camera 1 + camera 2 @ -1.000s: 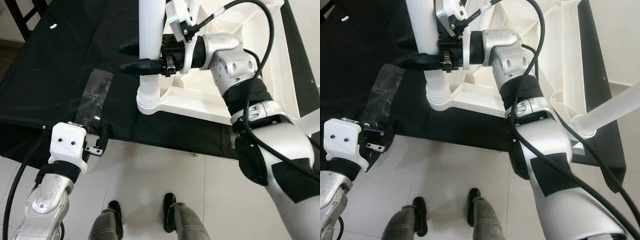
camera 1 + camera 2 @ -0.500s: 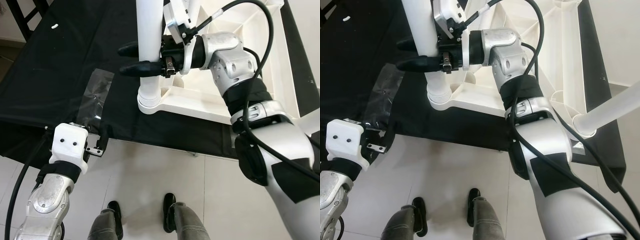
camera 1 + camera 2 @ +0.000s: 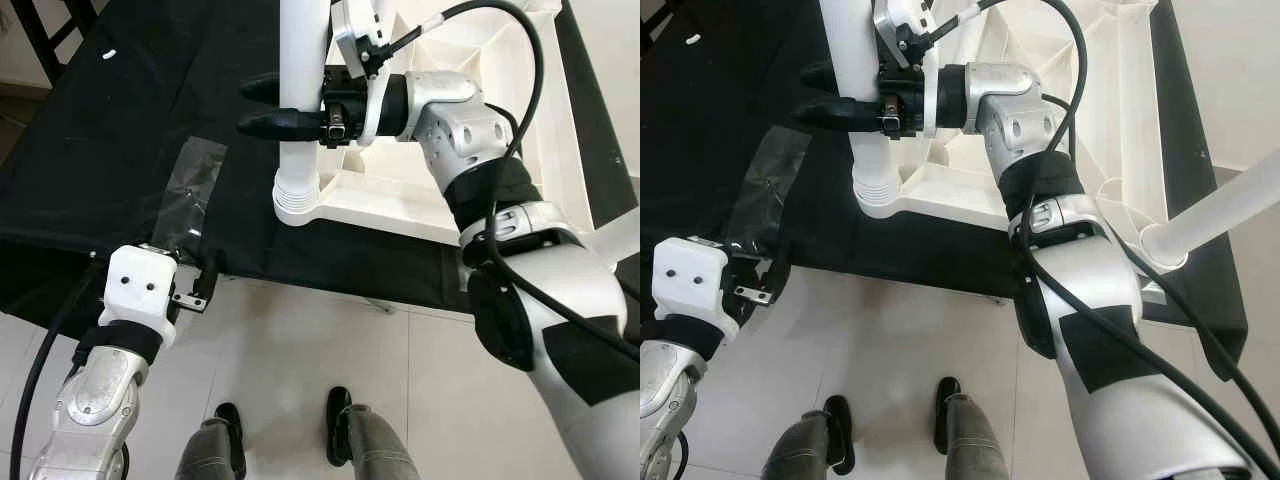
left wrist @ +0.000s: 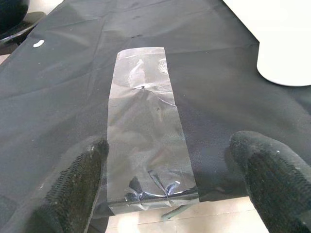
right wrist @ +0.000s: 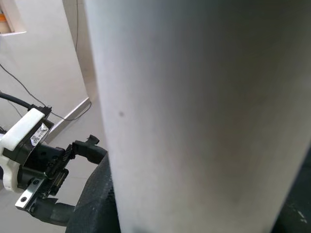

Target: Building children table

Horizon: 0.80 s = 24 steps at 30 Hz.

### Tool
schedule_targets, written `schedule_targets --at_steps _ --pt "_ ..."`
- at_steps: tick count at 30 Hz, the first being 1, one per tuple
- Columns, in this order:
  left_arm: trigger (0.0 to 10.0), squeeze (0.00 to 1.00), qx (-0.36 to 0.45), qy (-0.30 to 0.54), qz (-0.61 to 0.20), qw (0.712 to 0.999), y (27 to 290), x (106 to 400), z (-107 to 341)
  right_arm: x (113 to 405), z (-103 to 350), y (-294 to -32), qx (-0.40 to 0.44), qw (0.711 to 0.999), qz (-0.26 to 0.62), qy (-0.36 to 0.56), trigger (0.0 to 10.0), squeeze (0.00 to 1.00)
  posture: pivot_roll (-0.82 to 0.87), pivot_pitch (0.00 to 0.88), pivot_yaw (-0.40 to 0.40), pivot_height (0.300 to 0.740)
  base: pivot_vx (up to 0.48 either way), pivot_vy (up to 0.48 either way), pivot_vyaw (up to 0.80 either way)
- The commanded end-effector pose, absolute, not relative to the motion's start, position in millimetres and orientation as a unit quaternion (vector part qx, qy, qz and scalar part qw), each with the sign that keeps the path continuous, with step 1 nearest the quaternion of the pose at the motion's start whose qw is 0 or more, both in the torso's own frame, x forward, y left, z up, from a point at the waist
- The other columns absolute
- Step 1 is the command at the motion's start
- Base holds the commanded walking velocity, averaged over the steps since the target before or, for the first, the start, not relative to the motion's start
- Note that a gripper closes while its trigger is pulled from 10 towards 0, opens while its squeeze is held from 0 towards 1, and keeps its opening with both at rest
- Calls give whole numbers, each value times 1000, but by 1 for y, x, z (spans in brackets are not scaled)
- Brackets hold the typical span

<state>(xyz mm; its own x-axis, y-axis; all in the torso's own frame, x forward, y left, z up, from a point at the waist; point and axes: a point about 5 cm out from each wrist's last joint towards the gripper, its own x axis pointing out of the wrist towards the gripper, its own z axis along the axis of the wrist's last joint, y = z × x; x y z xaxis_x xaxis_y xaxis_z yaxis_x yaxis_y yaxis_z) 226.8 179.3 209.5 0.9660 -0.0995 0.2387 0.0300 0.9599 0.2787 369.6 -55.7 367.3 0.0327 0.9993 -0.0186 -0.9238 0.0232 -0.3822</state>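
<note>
The white children's table [image 3: 400, 205] lies upside down on a black cloth [image 3: 120, 130]. A white leg [image 3: 303, 60] stands upright in its near corner socket [image 3: 297, 200]. My right gripper [image 3: 250, 106] reaches in from the right, one black finger on each side of the leg, shut on it; the right wrist view has the leg [image 5: 194, 116] pressed close between the fingers. Down by the cloth's near edge, my left gripper [image 4: 170, 189] is open over a strip of clear tape, holding nothing.
A second white leg [image 3: 1230, 205] sticks out of the table's right corner. A small white piece [image 3: 108, 52] lies far left on the cloth, near a dark chair [image 3: 50, 25]. White floor tiles [image 3: 300, 340] and my feet [image 3: 285, 430] are below.
My right gripper has kept its place on the leg. The left arm has stayed where it was.
</note>
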Motion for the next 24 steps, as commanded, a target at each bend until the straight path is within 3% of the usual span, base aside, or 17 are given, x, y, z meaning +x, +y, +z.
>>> schedule_targets --at_steps 1,10,12,14,15,16,17,19,24 --pt "10000 0 145 -112 -36 982 180 227 203 380 334 -57 -145 731 665 -49 10000 0 8 393 -77 740 0 0 0" --pt "10000 0 145 -113 -35 982 180 227 203 382 333 -58 -144 742 653 -45 10000 0 7 393 -77 740 0 0 0" --pt "10000 0 144 -113 -35 982 180 228 202 384 332 -59 -145 757 636 -43 10000 0 0 390 -83 740 0 0 0" --pt "10000 0 144 -113 -35 982 180 228 202 387 329 -62 -153 783 601 -45 10000 0 -4 387 -89 740 0 0 0" --pt "10000 0 143 -114 -33 983 180 227 202 393 319 -67 -146 836 528 -32 10000 0 -15 379 -104 740 0 0 0" --pt "10000 0 143 -114 -33 983 180 227 202 393 319 -67 -146 836 528 -32 10000 0 -15 379 -104 740 0 0 0" --pt "10000 0 134 -119 -27 983 182 226 204 401 305 -79 -115 922 367 -32 10000 0 -23 374 -125 740 0 0 0" --pt "10000 0 131 -120 -26 984 182 226 205 402 302 -83 -107 939 326 -32 10000 0 -23 374 -125 740 0 0 0" --pt "10000 0 135 -146 15 980 204 229 222 360 260 -84 -62 969 240 -18 10000 0 -16 362 -104 740 0 0 0"
